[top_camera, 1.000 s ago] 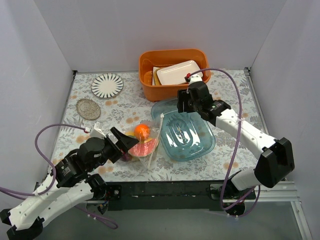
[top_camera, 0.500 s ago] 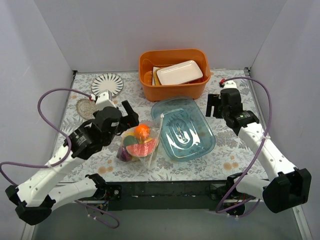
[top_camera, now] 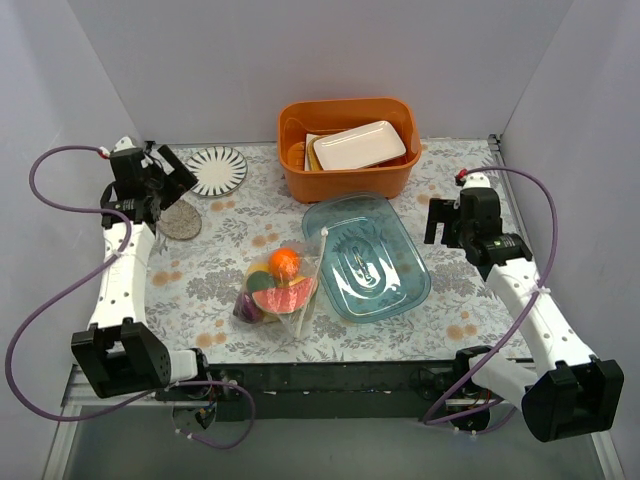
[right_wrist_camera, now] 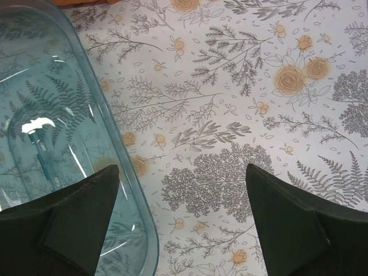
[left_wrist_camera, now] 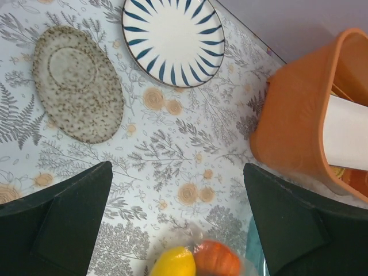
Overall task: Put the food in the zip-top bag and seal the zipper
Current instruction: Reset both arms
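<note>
The clear zip-top bag (top_camera: 262, 300) lies on the flowered table in front of the middle, with the food inside: an orange (top_camera: 284, 262), a watermelon slice (top_camera: 284, 296), a yellow piece and a dark purple one. The whitish zipper (top_camera: 312, 285) runs along the bag's right edge, against the blue tray. My left gripper (top_camera: 165, 178) is open and empty, high at the far left, well away from the bag. In the left wrist view (left_wrist_camera: 178, 218) the bag's yellow fruit (left_wrist_camera: 172, 261) and orange (left_wrist_camera: 218, 259) show at the bottom edge. My right gripper (top_camera: 437, 220) (right_wrist_camera: 181, 218) is open and empty, right of the tray.
A clear blue-tinted tray (top_camera: 400, 250) (right_wrist_camera: 52, 126) lies right of the bag. An orange bin (top_camera: 347, 175) (left_wrist_camera: 305, 126) with a white dish stands at the back. A striped plate (top_camera: 215, 170) (left_wrist_camera: 172, 40) and a speckled saucer (top_camera: 180, 220) (left_wrist_camera: 77, 83) lie at the back left.
My left arm has swung from beside the bag up and back to the far left. My right arm has drawn off the tray to the right. The bag has not moved.
</note>
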Robot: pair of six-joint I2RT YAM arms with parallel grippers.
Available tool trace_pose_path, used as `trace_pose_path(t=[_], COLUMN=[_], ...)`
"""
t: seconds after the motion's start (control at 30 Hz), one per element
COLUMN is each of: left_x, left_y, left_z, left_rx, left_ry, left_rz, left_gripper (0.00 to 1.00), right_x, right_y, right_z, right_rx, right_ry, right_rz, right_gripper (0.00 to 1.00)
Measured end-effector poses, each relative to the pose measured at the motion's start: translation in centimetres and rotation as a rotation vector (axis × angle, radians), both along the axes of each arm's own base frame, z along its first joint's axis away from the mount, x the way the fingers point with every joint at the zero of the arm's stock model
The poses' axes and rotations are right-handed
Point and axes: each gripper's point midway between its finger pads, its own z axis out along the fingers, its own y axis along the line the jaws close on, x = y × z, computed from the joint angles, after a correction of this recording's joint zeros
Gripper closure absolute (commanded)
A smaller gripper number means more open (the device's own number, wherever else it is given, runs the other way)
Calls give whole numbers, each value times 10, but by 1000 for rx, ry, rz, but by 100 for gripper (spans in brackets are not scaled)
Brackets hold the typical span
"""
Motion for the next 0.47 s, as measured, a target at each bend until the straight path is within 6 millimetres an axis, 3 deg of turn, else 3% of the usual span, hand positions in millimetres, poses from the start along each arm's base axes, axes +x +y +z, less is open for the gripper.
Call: trace_pose_path(t=[0.07,0.33,0.47], left_x=[5,-5,-15], left_y=[15,11,10], left_z=[-3,16,9], left_rx=[11,70,78], left_ry=[3,-93,-120], left_rz=[20,-12,-11], left_gripper=[2,2,2], right_x=[-3,-10,-9], right_y=[-7,-23,-28], right_z=[-3,-23,-34], right_rx=[-5,-30,-35], right_ry=[-1,16,0], right_rz=[-19,-78,-113], right_gripper=[2,2,2])
